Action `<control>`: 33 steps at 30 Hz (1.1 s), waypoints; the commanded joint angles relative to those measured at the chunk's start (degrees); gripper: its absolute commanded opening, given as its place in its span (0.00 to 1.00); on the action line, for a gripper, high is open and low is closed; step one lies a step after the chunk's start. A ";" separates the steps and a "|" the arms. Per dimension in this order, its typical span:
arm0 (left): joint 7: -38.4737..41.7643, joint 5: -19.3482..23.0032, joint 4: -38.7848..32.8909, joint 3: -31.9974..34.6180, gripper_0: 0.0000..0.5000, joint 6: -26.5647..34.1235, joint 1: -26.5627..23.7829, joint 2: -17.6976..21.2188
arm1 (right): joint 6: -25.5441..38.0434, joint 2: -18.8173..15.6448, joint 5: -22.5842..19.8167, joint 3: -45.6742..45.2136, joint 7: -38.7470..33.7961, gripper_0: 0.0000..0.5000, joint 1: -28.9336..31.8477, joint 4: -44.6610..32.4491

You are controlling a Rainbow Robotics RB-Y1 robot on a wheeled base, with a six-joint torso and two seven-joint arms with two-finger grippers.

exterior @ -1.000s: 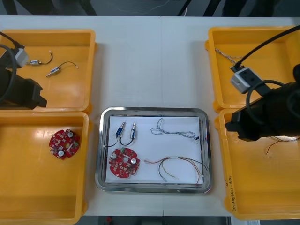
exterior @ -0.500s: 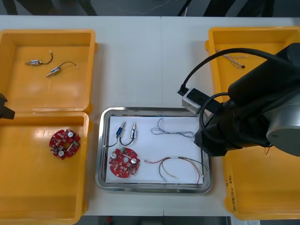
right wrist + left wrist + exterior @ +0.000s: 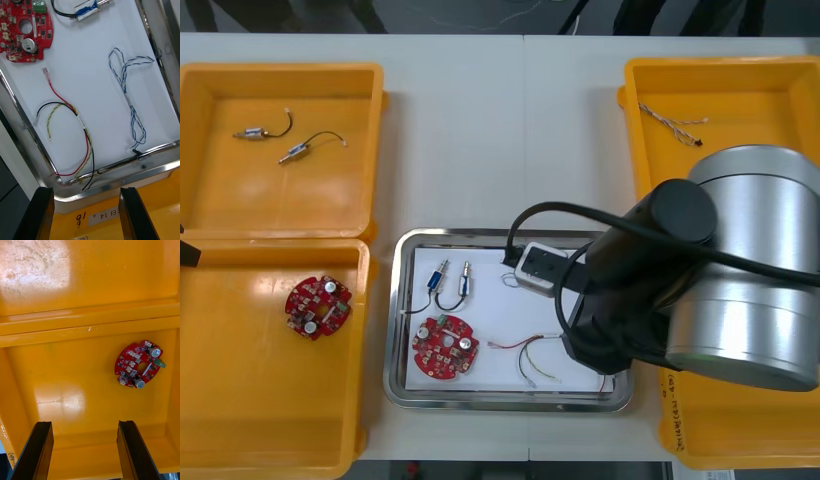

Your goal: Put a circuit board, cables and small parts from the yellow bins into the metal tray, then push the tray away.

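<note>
Right gripper point(image 3: 86, 192) was spread wide with nothing in it, hovering above the rim of the metal tray point(image 3: 394, 330) on the side facing the right-hand yellow bin point(image 3: 740, 440). Tray sat mid-way across the table point(image 3: 480, 130) toward its near edge, white inside, and already held a red circuit board point(image 3: 445, 347), two small metal parts point(image 3: 464, 280), a twisted blue and white cable point(image 3: 127, 96) and a red and yellow cable point(image 3: 83, 125). Left gripper point(image 3: 84, 424) was wide open too, empty, over the near left bin point(image 3: 240, 400), where a second board point(image 3: 317, 306) lay.
</note>
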 commanded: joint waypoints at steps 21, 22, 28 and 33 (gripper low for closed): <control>-1.39 -0.27 -1.59 1.63 1.00 0.37 0.83 2.52 | -9.91 10.43 0.64 16.98 15.26 1.00 -9.92 15.46; -1.39 -0.27 -1.59 1.63 1.00 0.37 0.83 2.52 | -10.26 10.43 0.82 17.60 15.35 1.00 -10.01 15.46; -1.39 -0.27 -1.59 1.63 1.00 0.37 0.83 2.52 | -11.49 10.43 2.84 22.96 15.43 1.00 -10.98 15.55; -1.39 -0.27 -1.59 1.63 1.00 0.37 0.83 2.52 | -13.34 10.61 5.65 27.35 15.08 1.00 -10.98 15.55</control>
